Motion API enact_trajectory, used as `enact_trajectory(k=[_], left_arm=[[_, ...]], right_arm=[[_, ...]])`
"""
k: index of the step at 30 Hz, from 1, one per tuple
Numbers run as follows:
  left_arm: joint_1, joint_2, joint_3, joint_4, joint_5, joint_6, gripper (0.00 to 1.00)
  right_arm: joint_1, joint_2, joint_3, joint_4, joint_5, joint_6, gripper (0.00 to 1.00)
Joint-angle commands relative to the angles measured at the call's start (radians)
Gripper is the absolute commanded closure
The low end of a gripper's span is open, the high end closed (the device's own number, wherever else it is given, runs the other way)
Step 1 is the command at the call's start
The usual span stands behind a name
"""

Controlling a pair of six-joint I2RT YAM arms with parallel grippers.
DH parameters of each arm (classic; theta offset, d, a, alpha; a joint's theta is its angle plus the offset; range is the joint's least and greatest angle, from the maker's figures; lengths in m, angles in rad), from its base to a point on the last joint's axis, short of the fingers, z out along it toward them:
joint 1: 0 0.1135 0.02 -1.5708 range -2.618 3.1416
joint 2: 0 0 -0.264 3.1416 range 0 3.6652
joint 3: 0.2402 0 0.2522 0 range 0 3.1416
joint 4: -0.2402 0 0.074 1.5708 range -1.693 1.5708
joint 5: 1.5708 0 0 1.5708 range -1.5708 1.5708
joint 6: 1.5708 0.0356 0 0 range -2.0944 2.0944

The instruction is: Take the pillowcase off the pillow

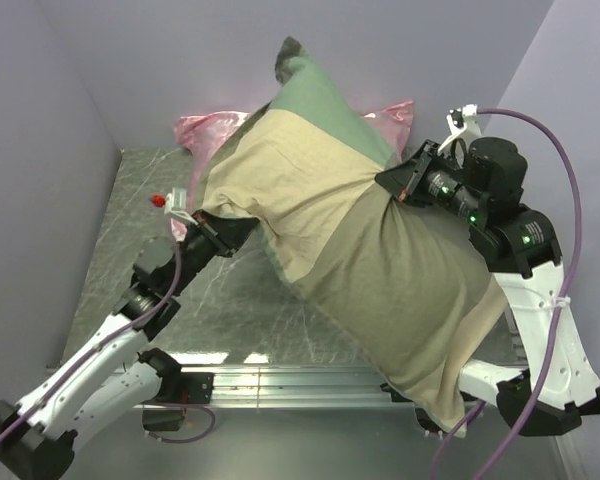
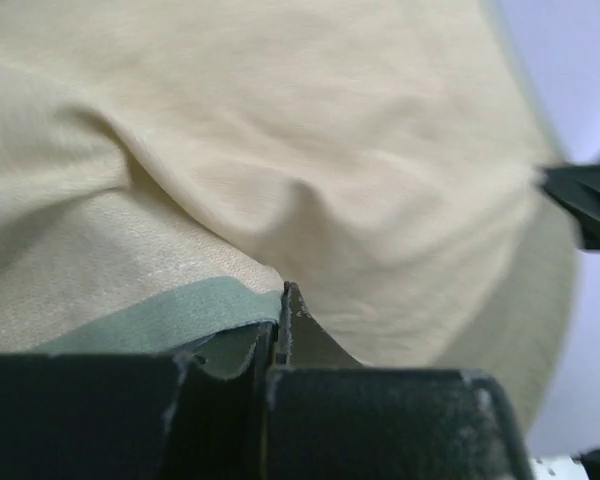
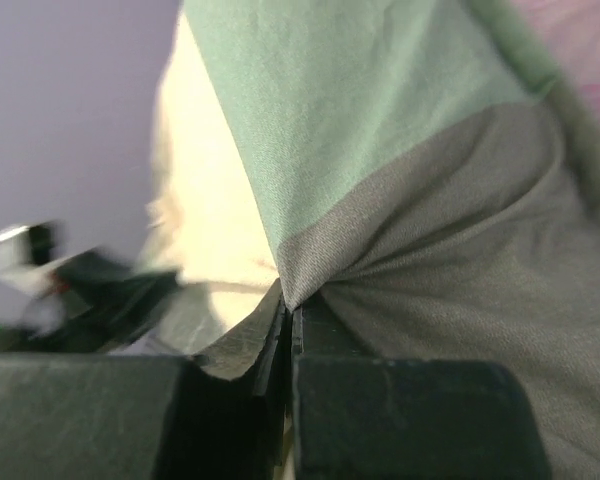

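Right now we are reaching both arms inward over the marbled table (image 1: 120, 210), the left stretching low and the right folding high at the elbow. The left gripper (image 1: 212, 232) is clamping tight on a fold at the left edge of the pillowcase (image 1: 360, 250), and the right gripper (image 1: 405, 182) is pinching its right edge where a green check meets a grey one. We are holding the case slantwise, a plump, soft woven bulk of tan, green and grey checks creasing toward each pinch and sagging over the near edge, while the shiny pink satin pillow (image 1: 202, 128) is peeking out behind.
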State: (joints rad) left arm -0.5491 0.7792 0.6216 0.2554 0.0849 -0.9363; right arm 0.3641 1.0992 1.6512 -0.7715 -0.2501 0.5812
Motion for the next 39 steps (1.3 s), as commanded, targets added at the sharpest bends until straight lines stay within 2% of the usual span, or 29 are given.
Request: enact_trajectory(k=[1,5,6,9,12,14,17,18,21,23,24,26,27,28,30,35,39], left_arm=[[-0.049,-0.121,0.090,-0.177,-0.024,0.077,1.00],[-0.084,-0.222,0.214,-0.295,0.007,0.105,1.00],[-0.089,-0.225,0.251,-0.314,0.021,0.126,0.99],[-0.091,-0.173,0.430,-0.392,0.071,0.169,0.99],[-0.091,-0.081,0.576,-0.435,0.064,0.200,0.99],[-0.091,0.010,0.671,-0.470,0.011,0.206,0.99],[-0.092,0.141,0.772,-0.530,-0.082,0.217,0.99],[-0.092,0.170,0.791,-0.542,-0.167,0.211,0.99],[-0.092,0.291,0.866,-0.599,-0.296,0.200,0.99],[-0.092,0.354,0.894,-0.620,-0.309,0.189,0.99],[-0.091,0.362,0.889,-0.619,-0.309,0.176,1.00],[-0.092,0.350,0.847,-0.598,-0.329,0.160,1.00],[-0.094,0.344,0.837,-0.602,-0.345,0.156,0.99],[-0.095,0.329,0.827,-0.602,-0.376,0.151,0.99],[-0.100,0.313,0.807,-0.611,-0.405,0.149,0.99],[-0.112,0.278,0.782,-0.622,-0.444,0.146,0.99],[-0.115,0.276,0.761,-0.628,-0.445,0.148,1.00]], right_arm=[[0.004,0.062,0.078,0.160,0.115,-0.044,1.00],[0.019,0.162,0.068,0.156,0.146,-0.093,1.00],[0.057,0.180,0.067,0.158,0.152,-0.102,1.00],[0.151,0.266,0.074,0.132,0.189,-0.148,1.00],[0.267,0.347,0.085,0.126,0.212,-0.195,1.00],[0.309,0.381,0.055,0.147,0.197,-0.210,1.00],[0.381,0.402,-0.007,0.212,0.050,-0.245,1.00],[0.394,0.404,-0.011,0.221,0.028,-0.256,1.00],[0.437,0.413,-0.016,0.203,-0.026,-0.308,0.98],[0.444,0.426,0.019,0.166,0.030,-0.314,0.91],[0.447,0.427,0.030,0.134,0.108,-0.310,0.78],[0.446,0.407,0.024,0.130,0.184,-0.291,0.59],[0.446,0.393,0.016,0.144,0.219,-0.281,0.44],[0.446,0.357,0.009,0.153,0.303,-0.258,0.38],[0.444,0.324,0.001,0.173,0.376,-0.238,0.29],[0.460,0.209,-0.017,0.215,0.518,-0.166,0.24],[0.530,0.125,-0.079,0.250,0.443,-0.181,0.22]])
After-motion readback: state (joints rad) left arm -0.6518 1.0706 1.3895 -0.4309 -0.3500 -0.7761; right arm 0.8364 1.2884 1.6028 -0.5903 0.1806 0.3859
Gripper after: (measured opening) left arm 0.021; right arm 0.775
